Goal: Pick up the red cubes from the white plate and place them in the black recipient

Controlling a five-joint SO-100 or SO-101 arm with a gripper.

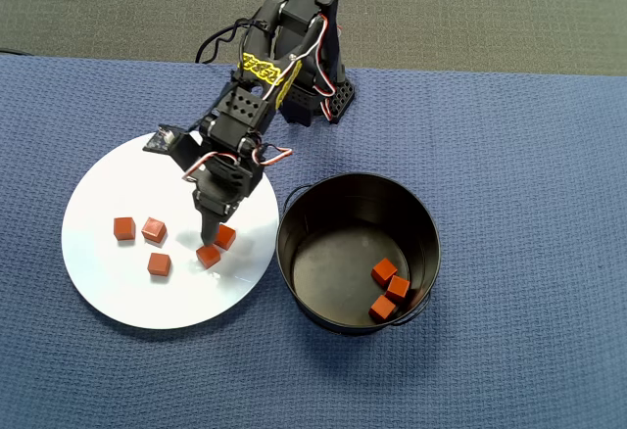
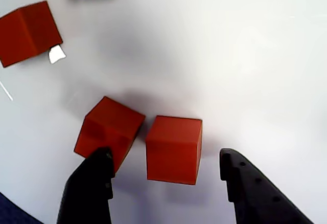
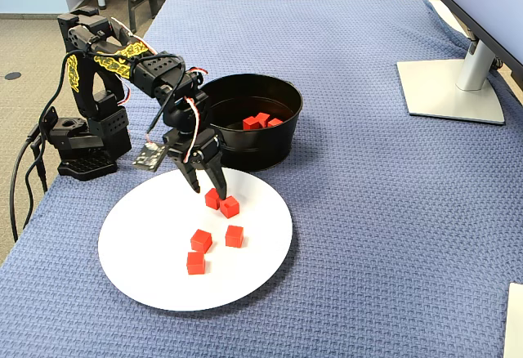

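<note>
The white plate [image 1: 118, 292] holds several red cubes [image 1: 154, 229]. My gripper [image 1: 210, 237] is open and low over the plate's right part. In the wrist view the gripper [image 2: 167, 157] straddles one cube [image 2: 173, 149], with gaps on both sides. A second cube [image 2: 109, 129] sits tilted beside it, against the left fingertip [image 2: 102, 160]. Two more cubes [image 2: 28, 32] lie farther off. The black recipient [image 1: 358, 186] stands right of the plate with three cubes [image 1: 383, 272] inside. The fixed view shows the gripper [image 3: 209, 188] over the two cubes [image 3: 230, 207].
The arm's base [image 3: 82, 158] stands behind the plate at the table's edge. The pot [image 3: 278, 141] nearly touches the plate's rim [image 3: 270, 186]. A monitor stand [image 3: 449, 88] sits at the far right on the blue cloth [image 3: 392, 227].
</note>
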